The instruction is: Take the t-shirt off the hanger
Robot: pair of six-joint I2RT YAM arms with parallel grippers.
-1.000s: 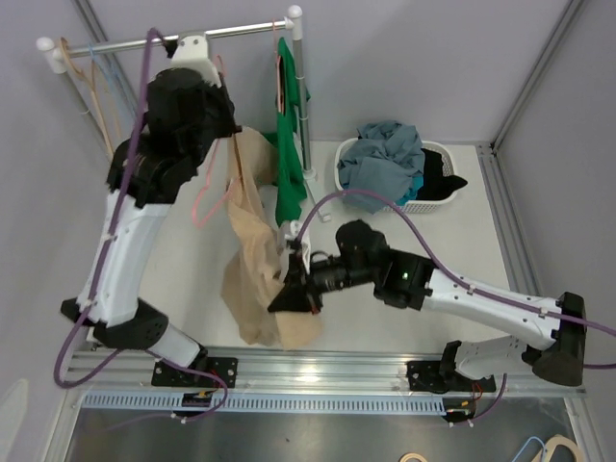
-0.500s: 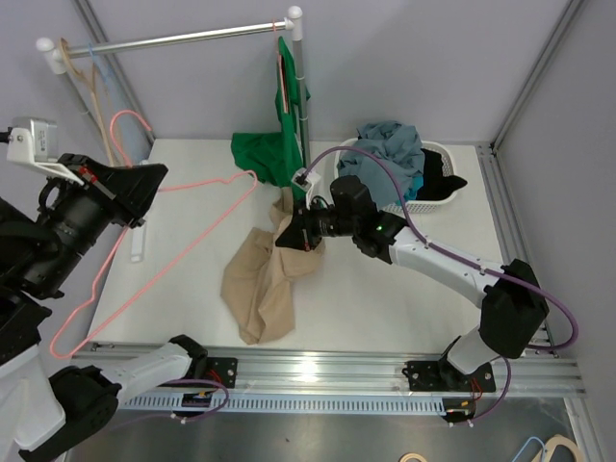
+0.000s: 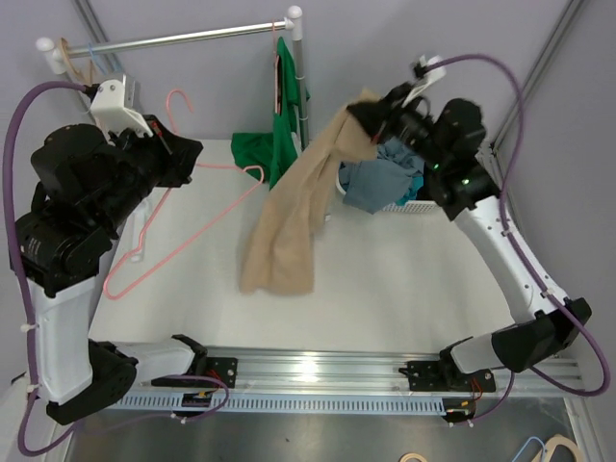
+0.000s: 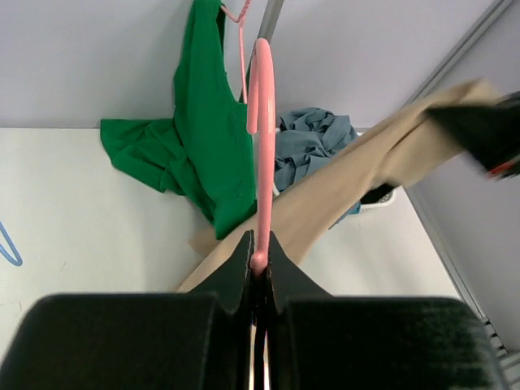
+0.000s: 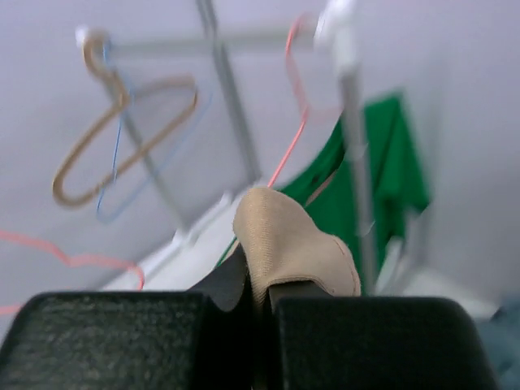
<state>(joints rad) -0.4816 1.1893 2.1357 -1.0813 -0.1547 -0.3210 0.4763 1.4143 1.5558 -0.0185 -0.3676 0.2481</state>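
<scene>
text: none legible | labels: none | brands: none | numbers: none

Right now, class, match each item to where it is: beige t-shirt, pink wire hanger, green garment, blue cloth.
1 beige t-shirt
2 pink wire hanger
3 green garment
4 blue cloth

A in the white laundry basket
B hanging from the metal rail
C held in the left gripper
D held in the right gripper

Pairs: 1-D, 2-C, 3-B, 4-A.

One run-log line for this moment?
left tool: shut on pink hanger | right tool: shut on tan t-shirt | t-shirt: off hanger
</scene>
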